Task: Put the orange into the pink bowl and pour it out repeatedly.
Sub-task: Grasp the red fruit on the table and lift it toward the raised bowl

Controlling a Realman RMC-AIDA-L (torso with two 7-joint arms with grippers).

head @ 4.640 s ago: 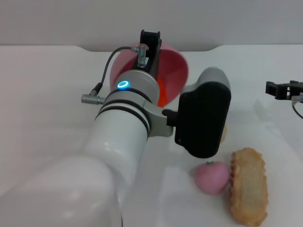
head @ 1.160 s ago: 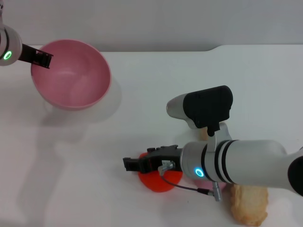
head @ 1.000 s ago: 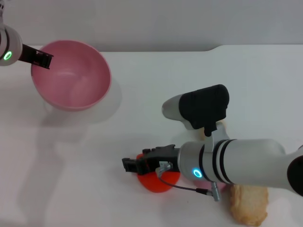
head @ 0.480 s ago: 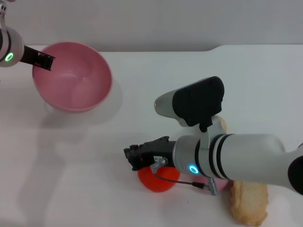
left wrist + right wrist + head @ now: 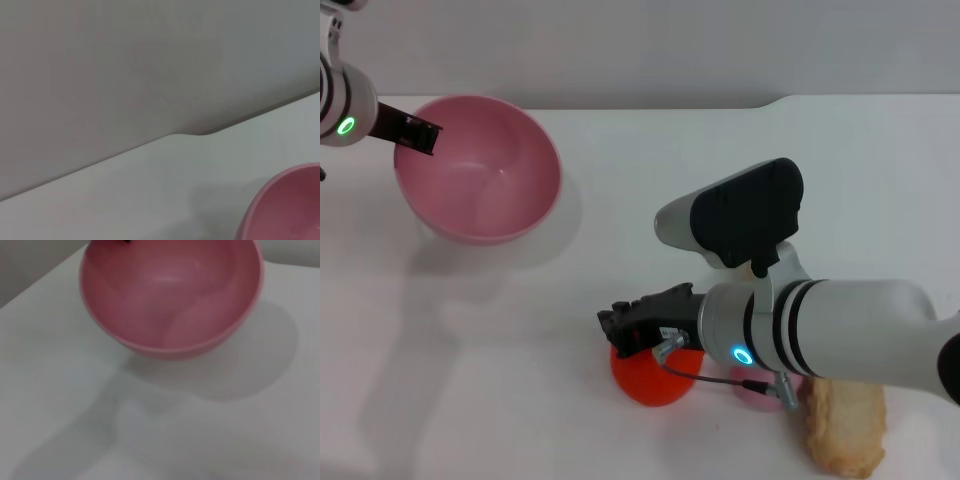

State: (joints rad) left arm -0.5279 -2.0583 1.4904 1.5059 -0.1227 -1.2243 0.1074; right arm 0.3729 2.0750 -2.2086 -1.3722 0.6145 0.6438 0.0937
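The pink bowl (image 5: 478, 170) is at the far left of the table, tilted, with its hollow facing me and nothing in it. My left gripper (image 5: 416, 134) is shut on its left rim. The bowl's edge (image 5: 290, 205) shows in the left wrist view, and the right wrist view looks straight at the bowl (image 5: 170, 300). The orange (image 5: 648, 380) lies on the table near the front, partly covered by my right gripper (image 5: 625, 330), which hangs just over its top. I cannot see whether that gripper touches or holds the orange.
A small pink fruit (image 5: 758, 388) peeks out from under my right forearm. A long tan bread-like piece (image 5: 845, 425) lies at the front right. The white table (image 5: 620, 220) ends at a grey wall behind the bowl.
The left arm, earlier in the middle tipping the bowl with the orange inside, now holds the empty bowl at the far left. The right gripper has moved in from the far right and down over the orange.
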